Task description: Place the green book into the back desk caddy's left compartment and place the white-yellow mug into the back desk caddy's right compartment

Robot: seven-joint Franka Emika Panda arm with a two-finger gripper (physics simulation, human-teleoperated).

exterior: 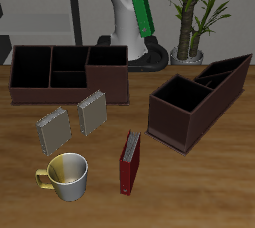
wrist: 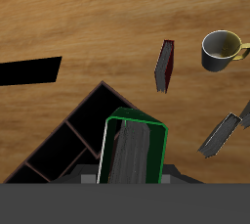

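Note:
My gripper (exterior: 137, 1) is shut on the green book (exterior: 144, 15) and holds it high above the table's back, tilted, farther back than the taller end of the back desk caddy (exterior: 70, 95). In the wrist view the green book (wrist: 135, 148) shows edge-on at my gripper (wrist: 132, 172). The caddy's left compartment (exterior: 30, 69) and right compartment (exterior: 107, 73) both look empty. The white-yellow mug (exterior: 65, 175) stands upright near the table's front edge. The mug (wrist: 223, 50) is also in the wrist view.
A red book (exterior: 130, 162) stands beside the mug. Two grey spiral notebooks (exterior: 55, 129) (exterior: 92, 113) stand in front of the back caddy. A dark-brown caddy with a sloping rim (exterior: 199, 98) sits at an angle, and this sloping caddy (wrist: 68, 145) lies below my gripper. A potted plant (exterior: 194, 18) stands at the back.

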